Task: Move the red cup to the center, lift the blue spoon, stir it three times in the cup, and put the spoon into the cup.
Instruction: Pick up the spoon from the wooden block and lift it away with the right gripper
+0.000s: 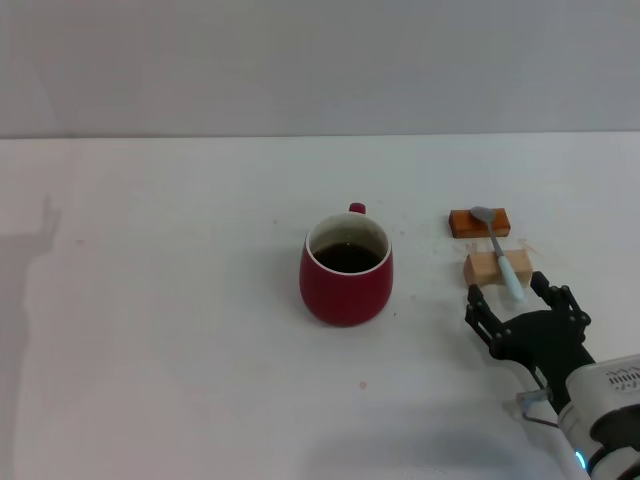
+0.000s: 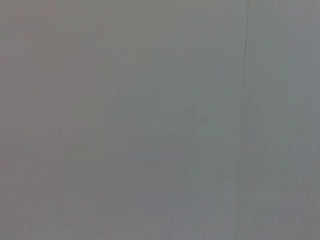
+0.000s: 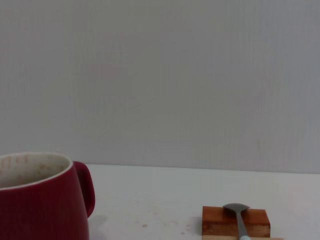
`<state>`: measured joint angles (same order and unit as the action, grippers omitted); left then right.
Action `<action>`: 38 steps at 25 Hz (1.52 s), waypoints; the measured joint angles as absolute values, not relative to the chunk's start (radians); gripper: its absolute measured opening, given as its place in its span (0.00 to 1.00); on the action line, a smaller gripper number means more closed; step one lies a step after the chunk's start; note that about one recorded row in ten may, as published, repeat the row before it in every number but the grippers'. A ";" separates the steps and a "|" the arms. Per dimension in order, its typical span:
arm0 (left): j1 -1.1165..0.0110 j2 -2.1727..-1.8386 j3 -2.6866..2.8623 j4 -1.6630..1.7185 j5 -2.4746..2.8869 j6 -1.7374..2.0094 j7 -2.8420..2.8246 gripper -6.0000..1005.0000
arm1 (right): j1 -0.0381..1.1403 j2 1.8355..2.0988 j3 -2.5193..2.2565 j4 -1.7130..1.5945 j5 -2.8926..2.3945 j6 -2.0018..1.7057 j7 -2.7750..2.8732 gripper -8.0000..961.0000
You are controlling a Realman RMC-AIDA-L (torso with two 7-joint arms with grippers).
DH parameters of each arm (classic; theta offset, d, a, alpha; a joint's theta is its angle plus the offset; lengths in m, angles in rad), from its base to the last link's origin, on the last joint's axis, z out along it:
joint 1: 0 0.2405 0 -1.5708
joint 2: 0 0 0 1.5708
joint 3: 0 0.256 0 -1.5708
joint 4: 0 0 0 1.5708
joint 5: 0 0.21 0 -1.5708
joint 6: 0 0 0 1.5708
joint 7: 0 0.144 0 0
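The red cup (image 1: 346,272) stands upright holding dark liquid; the blue spoon (image 1: 499,251) lies to its right.

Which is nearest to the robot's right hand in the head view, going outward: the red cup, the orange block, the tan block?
From the right hand, at the table's near right:
1. The tan block, just beyond the fingertips, under the blue spoon handle.
2. The orange block, farther back, under the spoon's bowl.
3. The red cup, off to the hand's left, at the centre.
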<state>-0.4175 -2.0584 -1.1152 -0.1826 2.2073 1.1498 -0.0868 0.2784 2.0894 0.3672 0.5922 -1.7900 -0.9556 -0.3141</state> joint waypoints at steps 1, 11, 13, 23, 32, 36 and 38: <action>-0.417 -2.058 -1.115 -0.183 2.207 1.151 -0.087 0.86 | 0.281 2.089 0.368 0.590 -1.790 -0.954 -0.314 0.84; -0.417 -2.059 -1.115 -0.187 2.207 1.152 -0.087 0.86 | 0.290 2.091 0.379 0.571 -1.790 -0.951 -0.292 0.84; -0.417 -2.060 -1.115 -0.187 2.207 1.152 -0.087 0.86 | 0.293 2.091 0.379 0.566 -1.790 -0.951 -0.285 0.84; -0.402 -2.060 -1.114 -0.191 2.207 1.171 -0.089 0.86 | 0.312 2.091 0.376 0.551 -1.790 -0.935 -0.261 0.84; -0.392 -2.060 -1.114 -0.192 2.207 1.178 -0.089 0.86 | 0.314 2.091 0.378 0.549 -1.790 -0.927 -0.261 0.75; -0.388 -2.060 -1.114 -0.193 2.207 1.179 -0.089 0.86 | 0.315 2.091 0.377 0.550 -1.790 -0.928 -0.261 0.71; -0.388 -2.060 -1.114 -0.193 2.207 1.179 -0.089 0.86 | 0.315 2.091 0.377 0.550 -1.790 -0.929 -0.261 0.70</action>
<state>-0.3876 -2.0601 -1.1136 -0.1929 2.2074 1.1795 -0.0890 0.3152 2.0908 0.3767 0.5503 -1.7901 -0.9288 -0.2607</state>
